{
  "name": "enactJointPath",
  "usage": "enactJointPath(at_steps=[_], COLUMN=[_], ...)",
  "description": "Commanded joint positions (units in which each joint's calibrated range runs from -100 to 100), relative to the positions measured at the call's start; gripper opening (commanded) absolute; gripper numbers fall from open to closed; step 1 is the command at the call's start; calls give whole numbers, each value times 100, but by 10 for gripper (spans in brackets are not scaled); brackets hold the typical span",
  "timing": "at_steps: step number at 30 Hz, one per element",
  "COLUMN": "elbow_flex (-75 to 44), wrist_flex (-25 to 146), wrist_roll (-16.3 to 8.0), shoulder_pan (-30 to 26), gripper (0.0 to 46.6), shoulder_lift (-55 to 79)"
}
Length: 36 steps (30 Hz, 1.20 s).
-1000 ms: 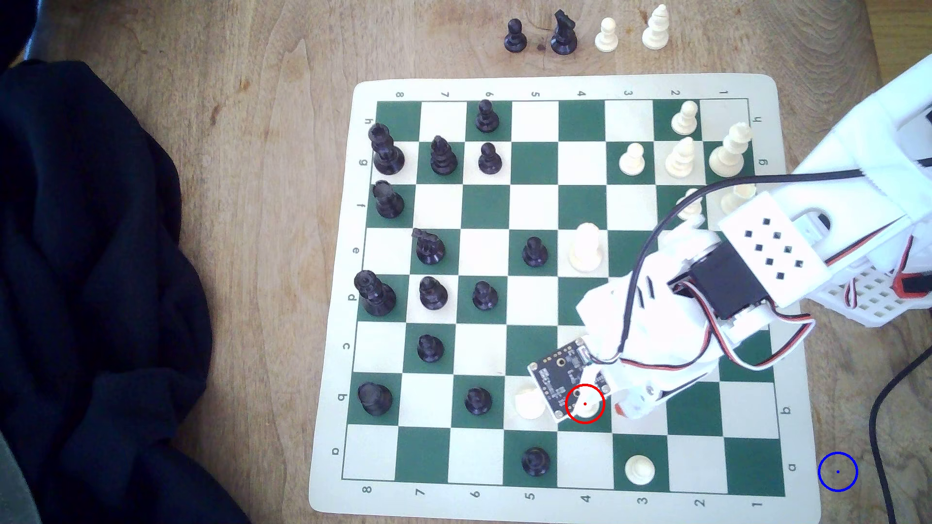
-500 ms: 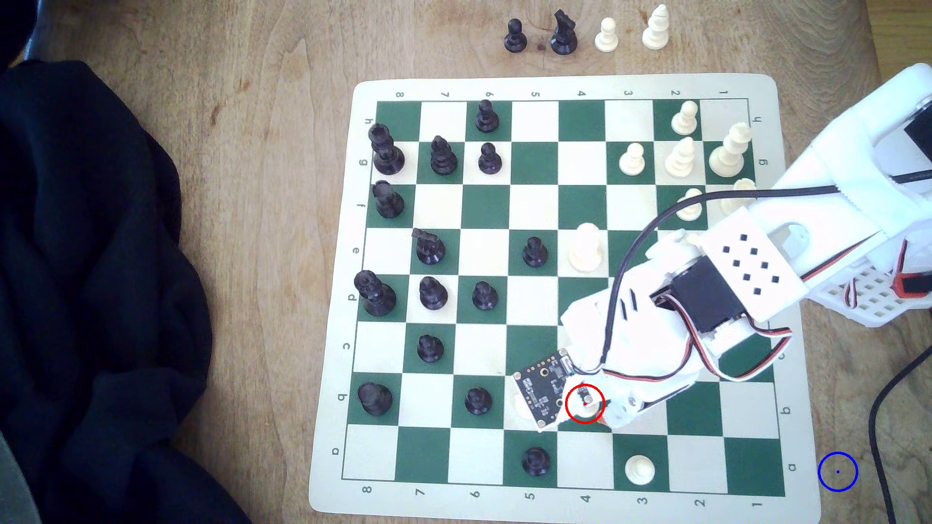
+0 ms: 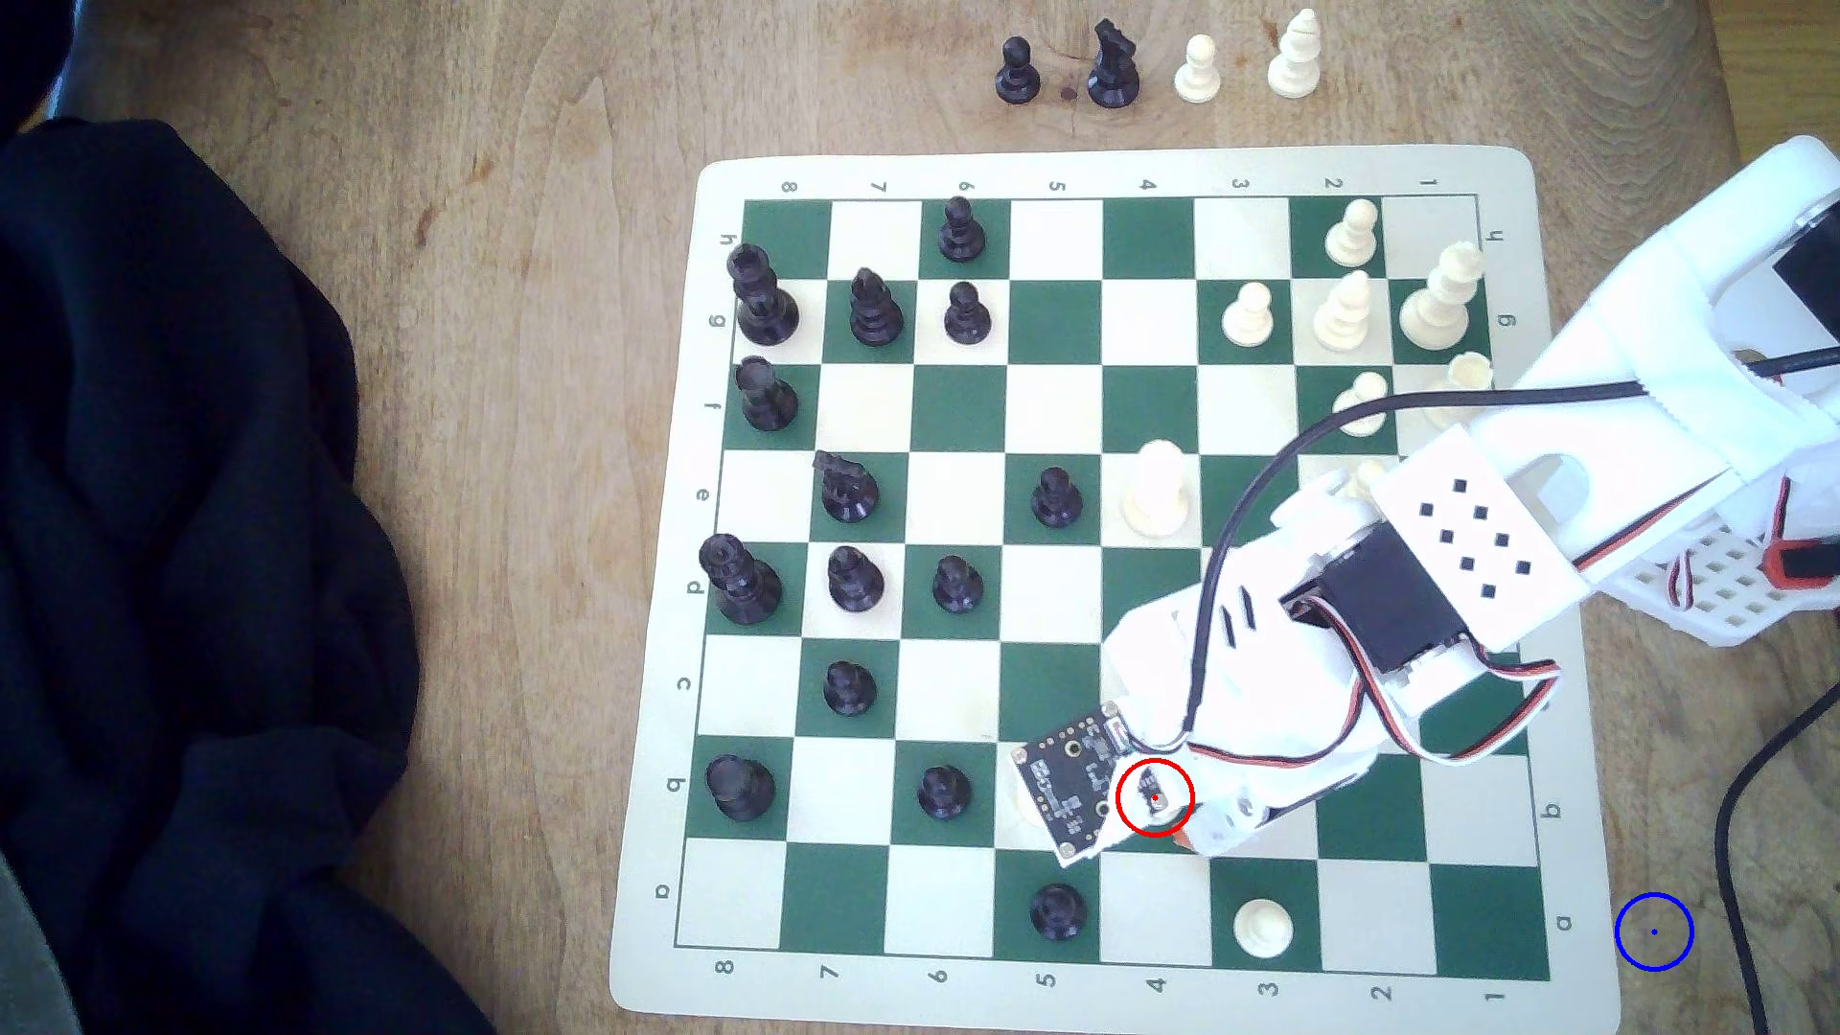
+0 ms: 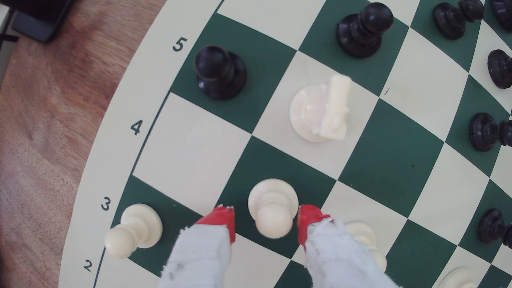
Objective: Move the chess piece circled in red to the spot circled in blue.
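Cream-white pawn (image 4: 273, 206): upright on a dark green square, ball head and round base intact. Blue-ringed spot (image 3: 1654, 931): bare wood grain, off the board's corner.

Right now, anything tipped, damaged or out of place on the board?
Nothing tipped or damaged. Oddities: gripper tips wear frayed white wrap over red pads, and a dark cloth is heaped beside the board. The pawn between the tips stands upright.

My pincer (image 4: 266, 221) straddles the white pawn (image 4: 273, 207) on its green square, red fingertips (image 4: 221, 220) apart on either side; white knight (image 4: 321, 110) toward one o'clock.
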Motion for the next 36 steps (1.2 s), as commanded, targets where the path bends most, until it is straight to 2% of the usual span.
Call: enactJointPath(at_steps=[1,12,15,17,24,31,33,36], elbow_flex=[-588,-670,-670,-670,-688,-1214,-1168,-651], wrist_flex=[-69,-20,13,21,152,1250,1594,2102], wrist_roll=[-15,-34,-15,-15,20,49,54,15], shoulder_pan=[-18,-25,-33,-41,-65,108,-25,-557], gripper=[117,108,66,14,3,3,3,3], shoulder_lift=[-47,72,47,38,-47,-1524,-2016,-2993])
